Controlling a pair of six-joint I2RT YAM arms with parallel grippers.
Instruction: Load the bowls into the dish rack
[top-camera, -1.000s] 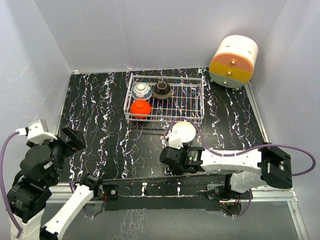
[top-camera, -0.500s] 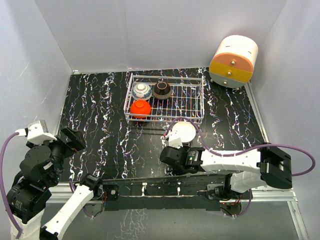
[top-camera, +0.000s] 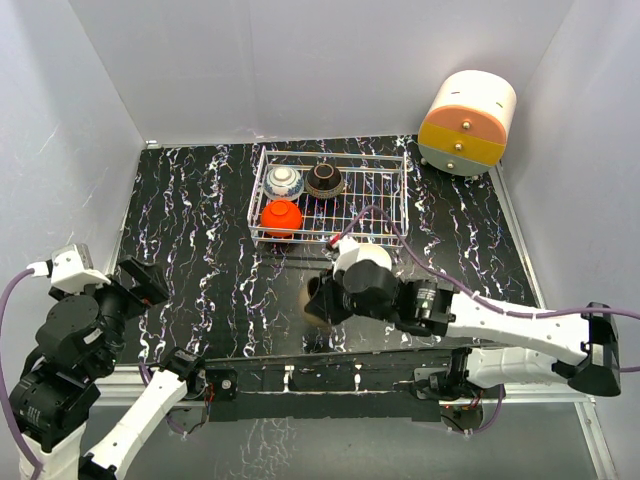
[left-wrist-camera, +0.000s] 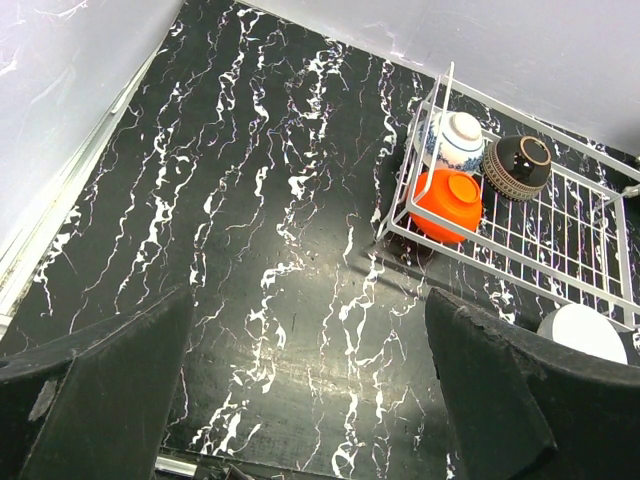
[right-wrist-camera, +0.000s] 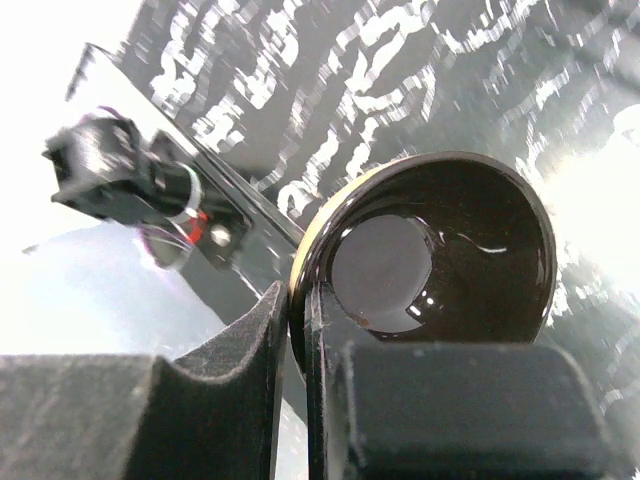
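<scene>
Dark-glazed inside, the tan-rimmed bowl (right-wrist-camera: 440, 250) sits in the right gripper (right-wrist-camera: 297, 320), near the front of the table (top-camera: 200, 230) and short of the dish rack (top-camera: 375, 200). The gripper pinches its rim, one finger inside, one outside. I'd guess the thin wall is the only purchase a round bowl offers. It's tipped on edge, mouth facing the wrist, axis roughly level. The left gripper (left-wrist-camera: 310, 395) idles well apart, spread wide.

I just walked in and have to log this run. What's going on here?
The right gripper has its jaws shut on the rim of a bowl that is dark and glossy inside, near the table's front edge. A white bowl sits on the table just outside the rack. The red bowl, blue-and-white bowl and black bowl are in the rack. The left gripper is open and holds nothing.
</scene>
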